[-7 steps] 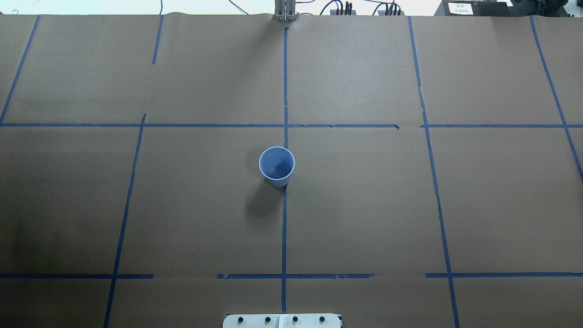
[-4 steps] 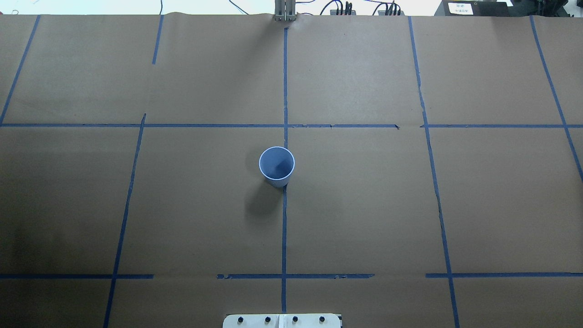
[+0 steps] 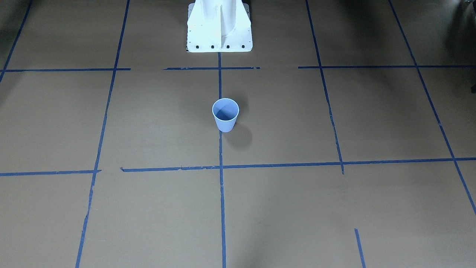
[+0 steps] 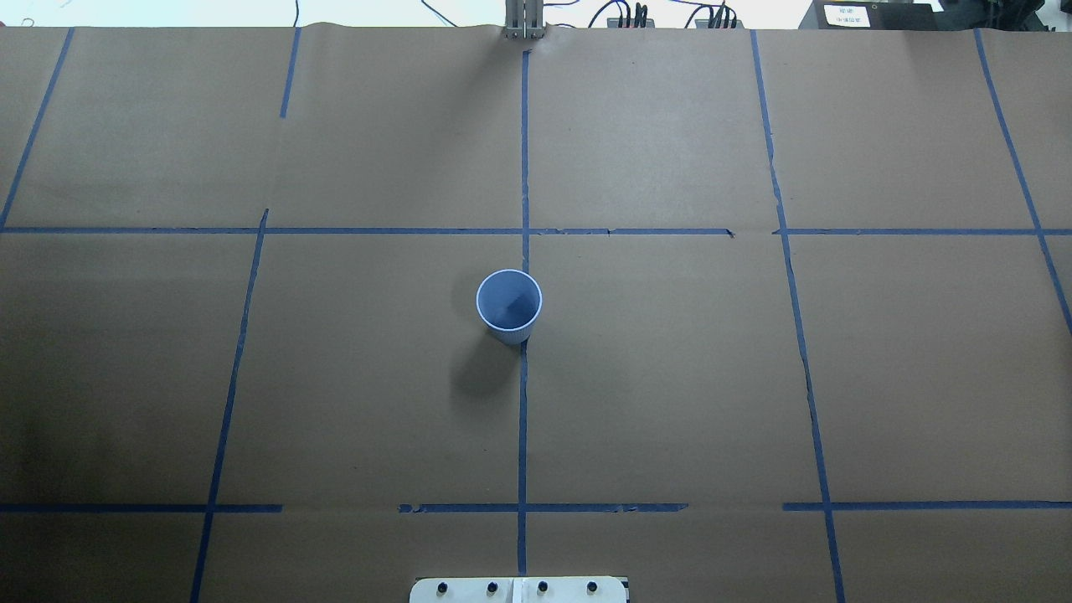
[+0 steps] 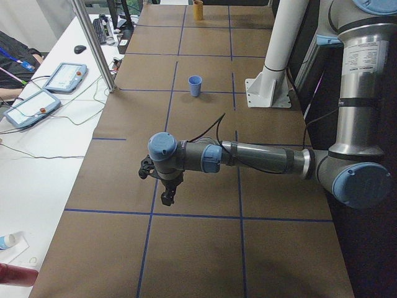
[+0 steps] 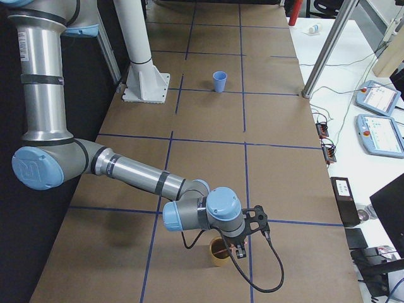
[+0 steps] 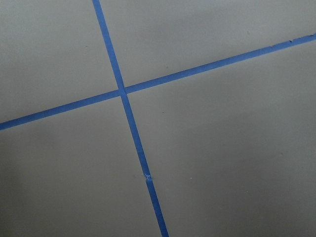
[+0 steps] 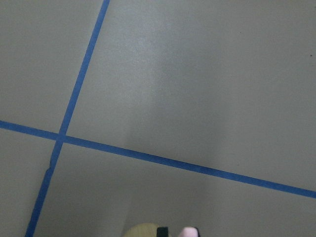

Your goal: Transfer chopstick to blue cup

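Observation:
The blue cup point(image 4: 509, 303) point(image 3: 225, 113) stands upright near the table's middle, small and far in both side views point(image 5: 195, 85) point(image 6: 219, 81). Both arms reach out to opposite table ends, far from it. My left gripper point(image 5: 167, 197) points down over bare paper; I cannot tell whether it is open. My right gripper point(image 6: 242, 251) hangs over a tan cup point(image 6: 218, 252). At the bottom edge of the right wrist view a pale pink tip, seemingly the chopstick point(image 8: 190, 231), shows beside a black fingertip point(image 8: 162, 231) and the tan rim point(image 8: 140, 229). Whether it is gripped is hidden.
Blue tape lines cross the brown paper. The white robot base point(image 3: 219, 26) stands behind the blue cup. A metal post point(image 5: 93, 43) and side tables with tablets point(image 6: 379, 132) and cables border the far edge. A person's arm point(image 5: 12, 62) rests by them.

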`<action>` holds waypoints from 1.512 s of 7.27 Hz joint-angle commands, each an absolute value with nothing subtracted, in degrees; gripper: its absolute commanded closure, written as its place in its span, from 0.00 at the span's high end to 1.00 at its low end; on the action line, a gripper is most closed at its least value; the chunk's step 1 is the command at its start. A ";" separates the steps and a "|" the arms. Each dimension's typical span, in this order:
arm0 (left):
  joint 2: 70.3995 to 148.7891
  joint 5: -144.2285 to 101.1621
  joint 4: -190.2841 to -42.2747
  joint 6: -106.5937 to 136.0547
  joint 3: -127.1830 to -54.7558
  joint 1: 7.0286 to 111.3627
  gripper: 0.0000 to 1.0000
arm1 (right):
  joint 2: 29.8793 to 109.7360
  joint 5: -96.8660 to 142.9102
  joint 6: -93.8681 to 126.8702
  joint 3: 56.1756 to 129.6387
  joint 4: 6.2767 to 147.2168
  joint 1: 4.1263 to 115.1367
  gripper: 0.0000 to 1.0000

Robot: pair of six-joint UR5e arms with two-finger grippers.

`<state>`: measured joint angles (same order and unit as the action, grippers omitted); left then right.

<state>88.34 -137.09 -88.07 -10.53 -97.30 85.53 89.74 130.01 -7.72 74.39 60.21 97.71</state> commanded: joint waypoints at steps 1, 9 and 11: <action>88.42 -137.02 -88.15 -10.46 -97.29 85.52 1.00 | 89.30 130.08 -7.56 74.53 60.12 100.10 0.00; 88.42 -137.02 -88.15 -10.46 -97.29 85.52 1.00 | 84.65 130.69 -5.38 97.71 87.92 106.97 0.00; 88.42 -137.02 -88.07 -10.46 -97.29 85.52 1.00 | 84.02 134.90 7.05 101.93 90.17 98.93 0.00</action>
<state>88.42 -137.01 -88.13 -10.46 -97.29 85.52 84.43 132.98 -0.27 99.07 88.37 103.68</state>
